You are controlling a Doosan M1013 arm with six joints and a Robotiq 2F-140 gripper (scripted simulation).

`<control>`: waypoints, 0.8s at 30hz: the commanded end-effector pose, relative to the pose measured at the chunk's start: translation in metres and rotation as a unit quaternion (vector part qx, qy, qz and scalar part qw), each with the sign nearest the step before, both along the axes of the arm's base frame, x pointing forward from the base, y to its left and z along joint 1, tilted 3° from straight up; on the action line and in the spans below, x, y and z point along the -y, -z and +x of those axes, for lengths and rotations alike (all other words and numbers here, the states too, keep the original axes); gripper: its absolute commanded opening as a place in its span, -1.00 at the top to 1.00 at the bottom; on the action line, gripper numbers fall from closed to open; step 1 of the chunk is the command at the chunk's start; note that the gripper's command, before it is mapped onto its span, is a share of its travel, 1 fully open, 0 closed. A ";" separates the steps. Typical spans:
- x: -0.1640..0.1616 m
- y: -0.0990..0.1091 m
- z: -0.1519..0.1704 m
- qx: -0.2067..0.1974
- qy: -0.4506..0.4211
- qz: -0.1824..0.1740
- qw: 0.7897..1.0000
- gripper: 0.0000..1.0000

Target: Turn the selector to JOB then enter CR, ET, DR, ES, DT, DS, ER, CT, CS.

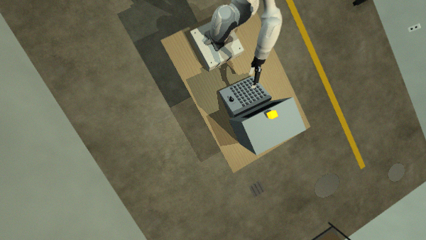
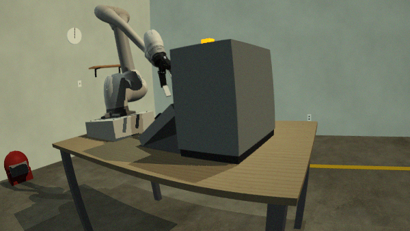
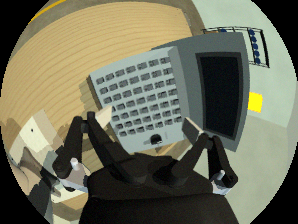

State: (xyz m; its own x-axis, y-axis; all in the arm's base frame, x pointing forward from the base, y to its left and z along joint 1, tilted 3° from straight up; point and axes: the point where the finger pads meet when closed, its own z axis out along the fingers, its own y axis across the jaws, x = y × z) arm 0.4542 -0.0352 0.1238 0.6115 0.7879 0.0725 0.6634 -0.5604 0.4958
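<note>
The grey machine (image 1: 270, 126) stands on the wooden table with a sloped keypad panel (image 1: 248, 94) on the side facing the arm's base. The panel carries a grid of several grey keys and a dark selector knob (image 1: 231, 99) at its left end. No key looks lit, and the printed names are too small to read. My gripper (image 1: 255, 79) is open and empty, pointing down over the keypad's back right corner. In the wrist view the keypad (image 3: 143, 99) and the knob (image 3: 154, 139) lie between my spread fingers (image 3: 145, 172). From the exterior view the gripper (image 2: 165, 85) hangs above the panel (image 2: 160, 130), beside the machine's body.
A yellow block (image 1: 272, 114) sits on top of the machine. The arm's base plinth (image 1: 216, 47) stands at the table's far end. A dark screen (image 3: 220, 96) is set in the machine's front above the keypad. A yellow line (image 1: 324, 82) runs on the floor.
</note>
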 end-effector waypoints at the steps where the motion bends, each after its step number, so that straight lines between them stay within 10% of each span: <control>1: 0.004 0.010 -0.006 -0.006 -0.138 -0.018 0.990 -1.00; 17: 0.011 0.016 -0.010 -0.011 -0.235 -0.032 0.971 -1.00; 18: 0.011 0.016 -0.010 -0.011 -0.235 -0.032 0.971 1.00; 24: 0.011 0.016 -0.010 -0.011 -0.235 -0.032 0.971 1.00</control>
